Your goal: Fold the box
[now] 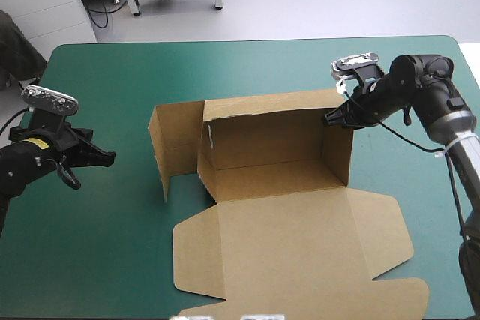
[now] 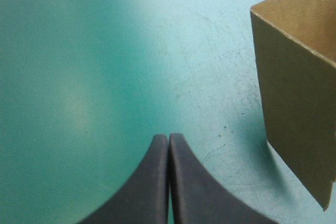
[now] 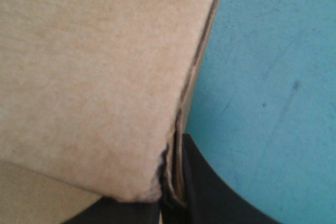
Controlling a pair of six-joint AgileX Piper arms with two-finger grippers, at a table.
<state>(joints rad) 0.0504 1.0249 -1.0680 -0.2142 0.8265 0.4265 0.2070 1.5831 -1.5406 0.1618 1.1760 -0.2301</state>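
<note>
The brown box [image 1: 277, 185] sits mid-table, its back and right walls raised and its lid panel flat toward the front edge. A side flap [image 1: 166, 144] stands upright off the left rear corner. My right gripper [image 1: 328, 119] is at the top of the right rear corner, shut on the box; in the right wrist view the board's edge [image 3: 181, 129] runs down between the black fingers [image 3: 210, 198]. My left gripper [image 1: 112, 157] hovers left of the box, shut on nothing [image 2: 168, 139], and the standing flap [image 2: 294, 108] lies ahead of it and to one side.
The flat lid [image 1: 300, 252] with its side tabs reaches nearly to the table's front edge. A strip of teal-green cover [image 1: 127, 207] separates my left gripper from the standing flap. The right arm's black cable [image 1: 409, 140] hangs just right of the box.
</note>
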